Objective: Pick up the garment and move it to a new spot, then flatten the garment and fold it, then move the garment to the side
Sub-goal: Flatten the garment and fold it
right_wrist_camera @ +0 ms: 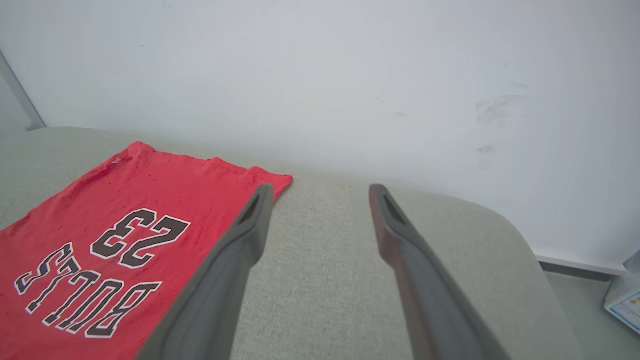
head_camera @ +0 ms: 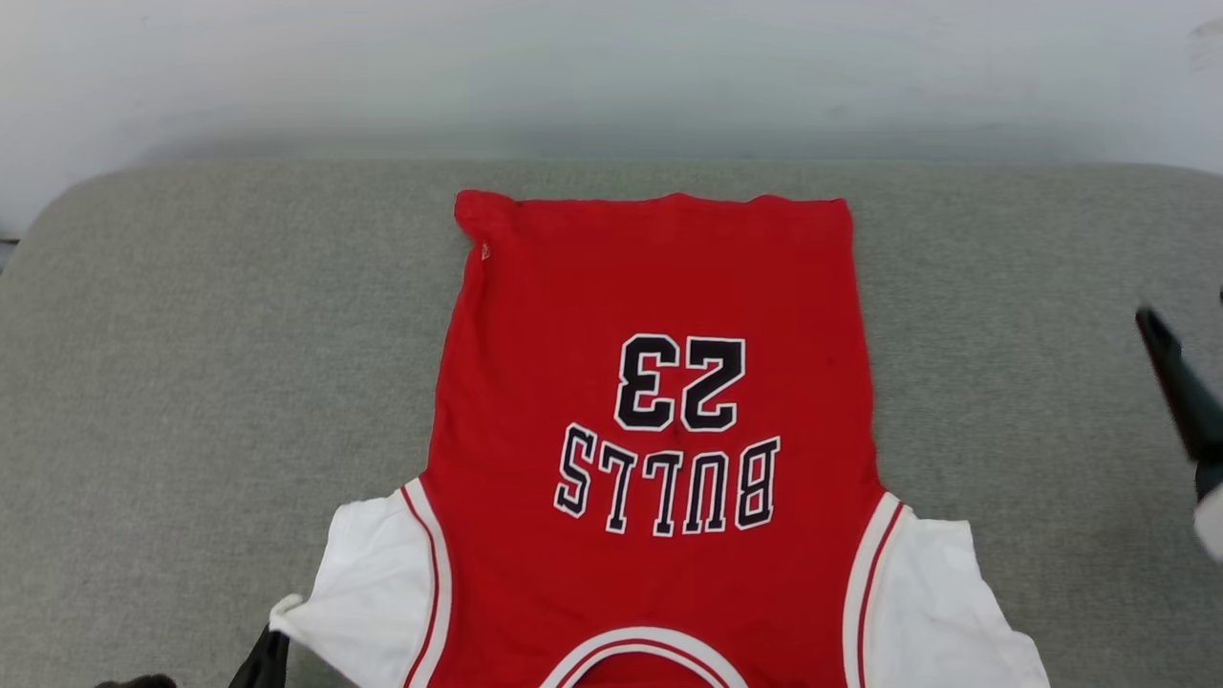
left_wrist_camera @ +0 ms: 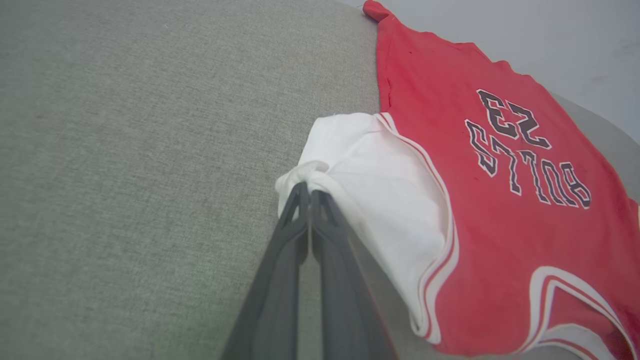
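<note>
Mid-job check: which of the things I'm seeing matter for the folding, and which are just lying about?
Job:
- garment, spread on the grey cushion
- left gripper, jaws shut on the garment's white sleeve
- right gripper, jaws open, holding nothing

Lying about:
- small printed box, partly cut off, low by the white wall

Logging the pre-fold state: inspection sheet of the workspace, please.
Surface: grey fabric cushion, rounded corners.
Job's things: red jersey T-shirt with white sleeves, spread flat, "BULLS 23" print up, collar nearest the robot.
Clutter: nothing seen.
Grippers: left gripper, fingers shut on a white sleeve's bunched edge; right gripper open, empty, over the cushion right of the shirt.
Cables: nothing seen.
Surroundings: pale wall; white printed box past the cushion's right end.
</note>
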Tool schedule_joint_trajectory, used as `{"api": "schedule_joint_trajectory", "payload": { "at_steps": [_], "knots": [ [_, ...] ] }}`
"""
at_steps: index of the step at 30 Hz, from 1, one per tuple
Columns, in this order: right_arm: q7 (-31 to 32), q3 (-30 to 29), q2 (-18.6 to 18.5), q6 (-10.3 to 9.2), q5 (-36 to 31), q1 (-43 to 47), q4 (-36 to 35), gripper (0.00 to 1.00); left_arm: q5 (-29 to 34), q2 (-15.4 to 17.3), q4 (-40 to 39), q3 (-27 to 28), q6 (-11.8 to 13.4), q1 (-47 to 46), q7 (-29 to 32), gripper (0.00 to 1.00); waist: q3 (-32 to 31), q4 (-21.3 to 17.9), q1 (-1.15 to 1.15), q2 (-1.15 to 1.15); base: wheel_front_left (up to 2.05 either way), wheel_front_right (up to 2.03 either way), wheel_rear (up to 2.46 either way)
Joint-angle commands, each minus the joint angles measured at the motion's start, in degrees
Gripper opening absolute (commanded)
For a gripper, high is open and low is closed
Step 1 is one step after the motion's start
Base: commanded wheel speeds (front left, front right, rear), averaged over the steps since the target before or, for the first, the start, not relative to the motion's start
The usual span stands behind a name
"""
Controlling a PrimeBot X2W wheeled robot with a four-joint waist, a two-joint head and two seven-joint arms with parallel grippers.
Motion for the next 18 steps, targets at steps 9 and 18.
{"api": "schedule_joint_trajectory", "payload": {
  "at_steps": [9,18],
  "knots": [
    [18.5,4.58,-1.23,-0.06,-2.04,-22.57,3.24,1.0,3.68,-1.64,-0.81,-2.34,-1.86,-8.73,-0.21,0.0,7.1,6.76,0.0,0.0,0.0,0.0,0.0],
    [42.93,12.38,-3.95,-0.06,-2.02,-39.83,15.24,1.0,6.56,-6.56,1.42,-4.47,-4.96,-16.11,-0.27,0.0,13.47,13.3,0.0,0.0,0.0,0.0,0.0]
  ]
}}
